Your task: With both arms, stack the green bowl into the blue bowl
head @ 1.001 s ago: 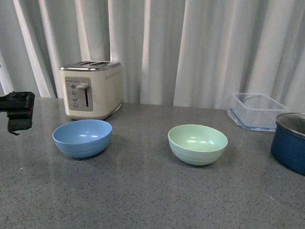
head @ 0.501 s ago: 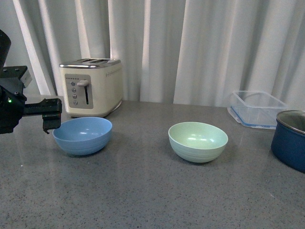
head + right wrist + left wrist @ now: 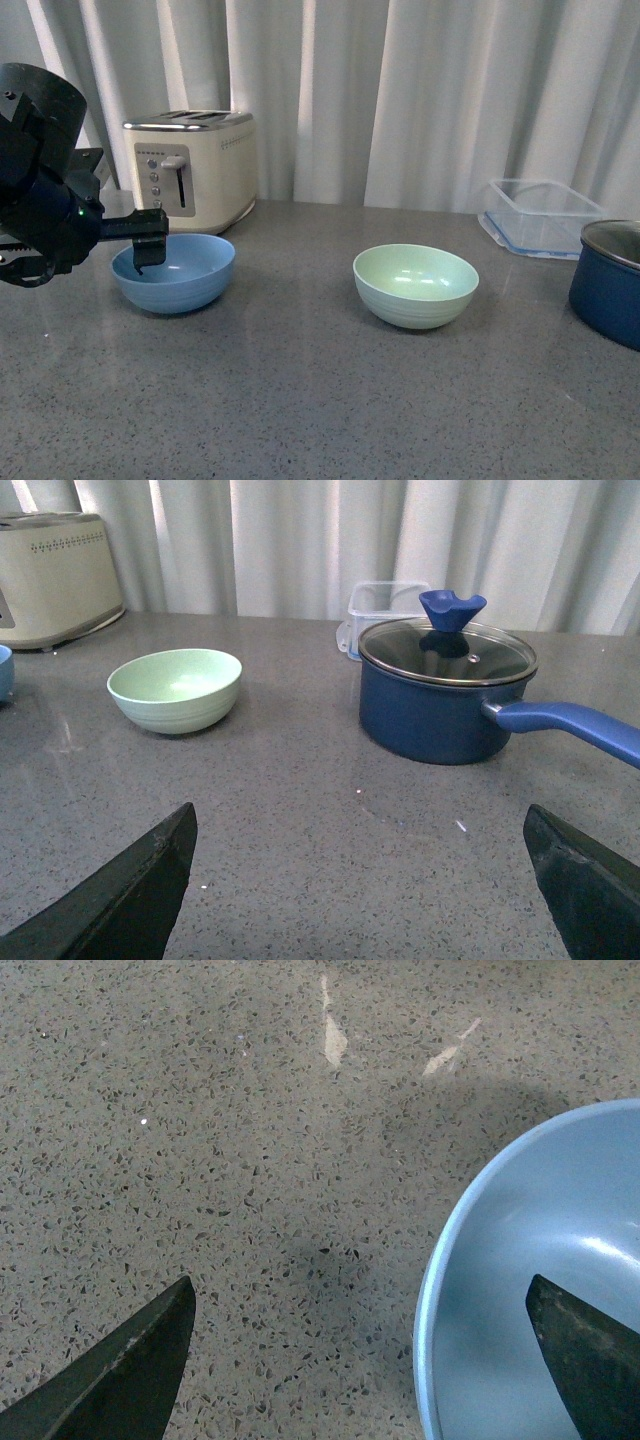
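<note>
**Desk holdings: two bowls apart, left pincer at the blue rim**

- Blue bowl (image 3: pixel 173 272): upright on the grey speckled desk (image 3: pixel 300 400), left side, just in front of a cream toaster (image 3: pixel 190 170).
- Green bowl (image 3: pixel 415 285): upright, right of centre, well apart from the blue bowl.
- Left pincer (image 3: pixel 360 1360): spread wide across the blue bowl's rim, one finger over the interior, one outside; contact cannot be told.
- Right pincer (image 3: pixel 360 890): spread over bare desk, gripping nothing.
- Dark blue lidded pot (image 3: pixel 445 695): far right, with a clear container (image 3: pixel 540 215) behind it.

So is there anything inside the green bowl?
Empty. The green bowl stands upright, and its inside shows only bare green.
</note>
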